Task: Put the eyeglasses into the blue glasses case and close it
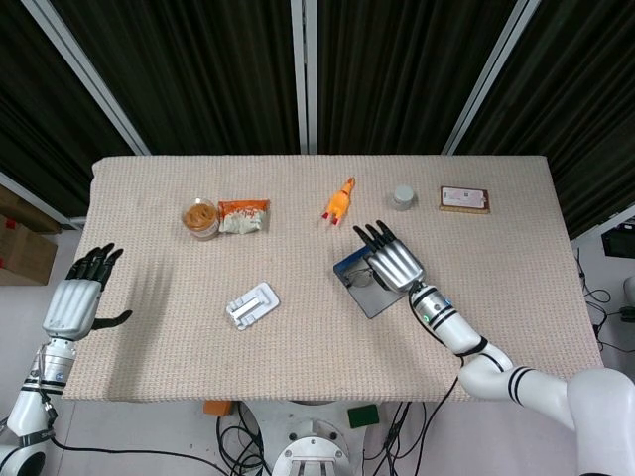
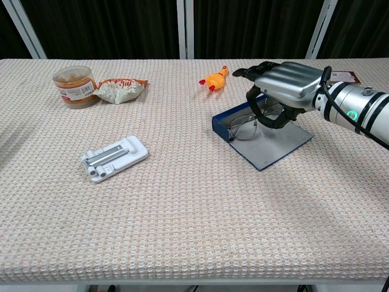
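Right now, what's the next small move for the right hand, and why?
Probably lower and let go: the right hand holds the eyeglasses over the tray of the open blue glasses case, at or just above its bottom, so releasing there should seat them.

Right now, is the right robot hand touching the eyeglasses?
Touching. In the chest view the right robot hand has its thumb and fingers closed around the eyeglasses, holding them over the blue glasses case.

Right robot hand (image 2: 285, 85) palm-down, fingers curled.
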`<action>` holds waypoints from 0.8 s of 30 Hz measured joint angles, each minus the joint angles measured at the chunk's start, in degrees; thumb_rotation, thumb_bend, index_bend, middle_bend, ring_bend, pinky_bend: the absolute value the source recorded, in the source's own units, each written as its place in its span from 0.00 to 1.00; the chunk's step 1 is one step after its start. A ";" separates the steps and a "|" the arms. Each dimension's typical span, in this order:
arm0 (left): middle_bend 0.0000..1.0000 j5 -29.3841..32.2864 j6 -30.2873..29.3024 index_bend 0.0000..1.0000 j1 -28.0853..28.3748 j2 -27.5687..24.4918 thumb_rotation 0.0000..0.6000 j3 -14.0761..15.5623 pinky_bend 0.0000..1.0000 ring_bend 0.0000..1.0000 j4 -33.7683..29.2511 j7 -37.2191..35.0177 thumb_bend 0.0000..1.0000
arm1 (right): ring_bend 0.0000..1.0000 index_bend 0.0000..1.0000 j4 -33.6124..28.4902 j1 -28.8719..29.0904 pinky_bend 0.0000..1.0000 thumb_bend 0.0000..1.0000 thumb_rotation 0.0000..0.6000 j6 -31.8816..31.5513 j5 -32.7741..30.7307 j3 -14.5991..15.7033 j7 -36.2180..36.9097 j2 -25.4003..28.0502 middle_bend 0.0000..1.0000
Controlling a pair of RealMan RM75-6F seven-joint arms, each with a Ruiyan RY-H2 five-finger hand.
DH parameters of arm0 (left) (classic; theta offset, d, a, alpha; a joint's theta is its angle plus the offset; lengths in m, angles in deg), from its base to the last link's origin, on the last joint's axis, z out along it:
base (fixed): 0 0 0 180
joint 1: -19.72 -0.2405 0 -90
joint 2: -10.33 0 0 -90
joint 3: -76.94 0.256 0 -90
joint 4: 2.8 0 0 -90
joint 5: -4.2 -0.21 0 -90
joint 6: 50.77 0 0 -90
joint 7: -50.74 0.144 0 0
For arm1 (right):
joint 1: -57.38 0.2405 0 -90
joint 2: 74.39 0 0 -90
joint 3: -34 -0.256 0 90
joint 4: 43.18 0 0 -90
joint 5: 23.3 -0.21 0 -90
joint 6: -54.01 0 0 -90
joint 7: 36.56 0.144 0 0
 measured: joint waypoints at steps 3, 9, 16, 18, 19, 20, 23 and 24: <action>0.00 0.29 0.42 0.00 0.05 -0.12 0.95 0.02 0.14 0.00 -0.09 0.06 0.12 | 0.00 0.65 1.16 0.45 0.00 0.48 1.00 0.17 -0.15 0.13 -0.02 -0.74 0.00; 0.00 0.59 1.34 0.00 0.56 -0.30 0.96 -0.10 0.14 0.00 -0.67 0.57 0.12 | 0.00 0.52 2.08 0.93 0.00 0.48 1.00 0.44 -0.79 0.29 -0.14 -0.98 0.00; 0.00 0.71 1.89 0.00 0.82 0.34 0.96 0.00 0.14 0.00 -0.19 0.58 0.12 | 0.00 0.28 1.96 1.13 0.00 0.45 1.00 0.96 -1.84 0.40 -1.23 -0.63 0.00; 0.00 0.66 1.90 0.00 0.83 0.38 0.96 0.06 0.14 0.00 -0.20 0.67 0.12 | 0.00 0.28 1.72 1.12 0.00 0.45 1.00 0.73 -1.83 0.49 -1.27 -0.56 0.00; 0.00 0.65 1.81 0.00 0.80 0.35 0.96 0.08 0.14 0.00 -0.24 0.73 0.12 | 0.00 0.28 1.59 1.05 0.00 0.45 1.00 0.47 -1.76 0.55 -1.21 -0.50 0.00; 0.00 0.65 1.73 0.00 0.76 0.31 0.96 0.08 0.14 0.00 -0.31 0.78 0.12 | 0.00 0.28 1.43 0.95 0.00 0.45 1.00 0.12 -1.67 0.62 -1.11 -0.42 0.00; 0.00 0.64 1.43 0.00 0.63 -0.02 0.97 0.07 0.14 0.00 -0.68 1.00 0.12 | 0.00 0.27 0.54 0.17 0.00 0.45 1.00 -1.61 -1.02 1.17 -0.54 0.28 0.00; 0.00 0.62 1.35 0.00 0.60 -0.14 0.96 0.07 0.14 0.00 -0.81 1.09 0.12 | 0.00 0.27 0.07 -0.35 0.00 0.45 1.00 -2.47 -0.65 1.57 -0.31 0.72 0.00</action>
